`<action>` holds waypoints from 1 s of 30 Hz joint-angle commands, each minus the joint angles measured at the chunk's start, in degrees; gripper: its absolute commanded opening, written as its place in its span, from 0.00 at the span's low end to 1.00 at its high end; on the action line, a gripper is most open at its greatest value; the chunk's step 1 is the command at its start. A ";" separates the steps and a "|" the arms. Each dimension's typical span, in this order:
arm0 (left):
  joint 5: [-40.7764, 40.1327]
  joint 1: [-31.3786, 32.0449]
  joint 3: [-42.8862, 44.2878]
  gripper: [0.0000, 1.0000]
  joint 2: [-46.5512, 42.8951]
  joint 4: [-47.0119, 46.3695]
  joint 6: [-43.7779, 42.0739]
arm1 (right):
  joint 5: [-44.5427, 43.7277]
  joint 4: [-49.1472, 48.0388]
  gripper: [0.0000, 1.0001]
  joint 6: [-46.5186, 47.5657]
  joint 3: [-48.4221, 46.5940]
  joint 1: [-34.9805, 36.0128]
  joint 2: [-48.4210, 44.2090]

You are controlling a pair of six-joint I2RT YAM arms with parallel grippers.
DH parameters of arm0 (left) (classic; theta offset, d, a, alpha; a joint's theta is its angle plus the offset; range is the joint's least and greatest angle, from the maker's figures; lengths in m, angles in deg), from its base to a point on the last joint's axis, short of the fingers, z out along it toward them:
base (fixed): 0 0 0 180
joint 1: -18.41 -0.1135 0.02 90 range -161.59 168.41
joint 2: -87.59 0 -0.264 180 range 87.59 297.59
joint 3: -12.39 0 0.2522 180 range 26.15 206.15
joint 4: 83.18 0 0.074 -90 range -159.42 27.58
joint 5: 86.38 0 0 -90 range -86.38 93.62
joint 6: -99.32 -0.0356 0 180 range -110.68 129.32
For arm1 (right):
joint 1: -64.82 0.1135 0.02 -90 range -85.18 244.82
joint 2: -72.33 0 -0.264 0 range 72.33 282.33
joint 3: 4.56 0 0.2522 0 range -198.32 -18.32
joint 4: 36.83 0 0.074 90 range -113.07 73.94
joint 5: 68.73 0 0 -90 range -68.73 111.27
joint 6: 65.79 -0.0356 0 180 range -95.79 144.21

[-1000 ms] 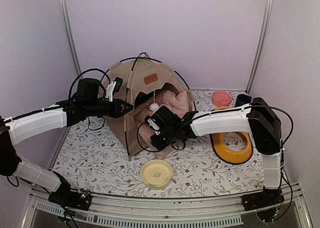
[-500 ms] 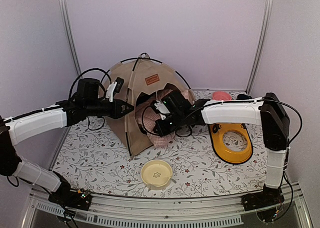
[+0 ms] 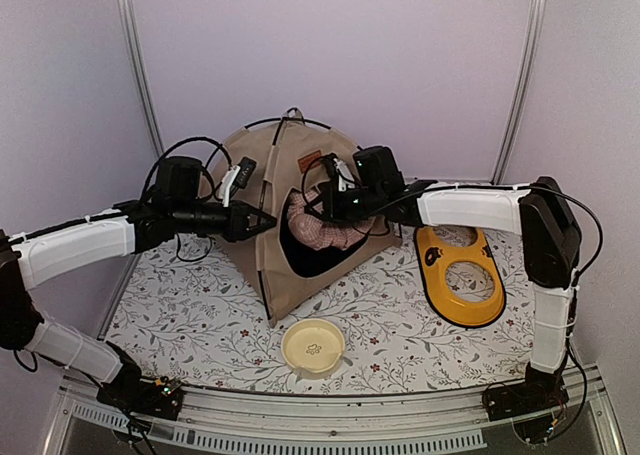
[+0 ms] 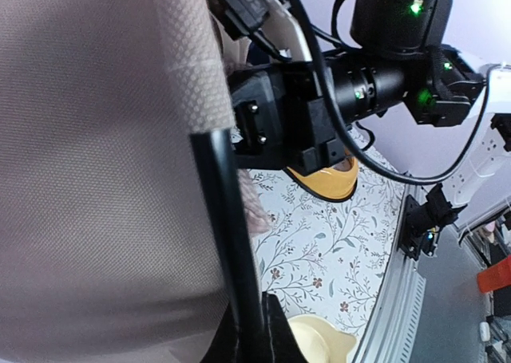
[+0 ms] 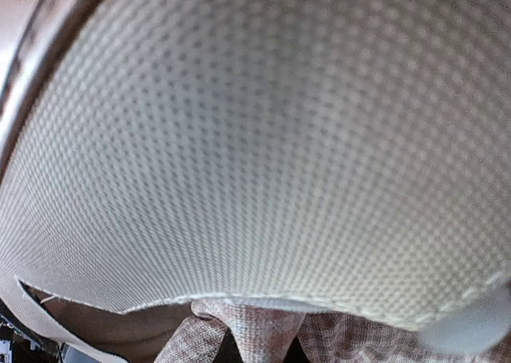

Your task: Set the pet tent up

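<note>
Checked cushion (image 3: 322, 232) and right gripper (image 3: 328, 199) crowd the pet tent (image 3: 272, 275) doorway, blocking entry.

Desk (image 3: 190, 315) across the lower half of the top view, spread with a white cloth printed with grey vines and small red flowers. At upper centre, a tan pet tent (image 3: 272, 270), domed, doorway facing lower right. At right, lying flat and apart from the tent, a yellow oval feeder tray (image 3: 457, 258). At lower centre, near the front edge, a cream round bowl (image 3: 313, 346).
</note>
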 commanded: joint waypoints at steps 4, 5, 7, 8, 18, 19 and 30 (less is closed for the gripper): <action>3.77 1.18 1.08 0.01 -3.03 -1.82 -1.16 | 0.02 -7.74 0.00 -0.61 -1.87 3.12 5.78; 2.81 1.21 1.16 0.01 -3.19 -1.79 -1.36 | 0.17 -7.41 0.00 0.15 -1.46 3.79 6.27; 0.84 0.98 1.24 0.01 -3.23 -1.22 -1.81 | 1.02 -6.58 0.00 2.21 -0.71 5.14 6.97; 0.11 0.76 1.32 0.01 -3.07 -0.95 -2.00 | 2.16 -6.17 0.00 2.90 -0.66 5.66 7.32; 1.02 -3.09 1.55 0.01 -2.92 0.82 -4.26 | -3.95 8.35 0.09 10.57 -6.51 8.34 13.23; 1.00 -3.48 1.60 0.01 -2.91 0.98 -4.41 | -4.42 9.55 0.10 10.79 -7.25 8.41 13.76; 7.34 -5.25 0.91 0.01 -2.00 0.45 -4.51 | -5.38 13.23 0.55 11.96 -12.98 8.48 18.13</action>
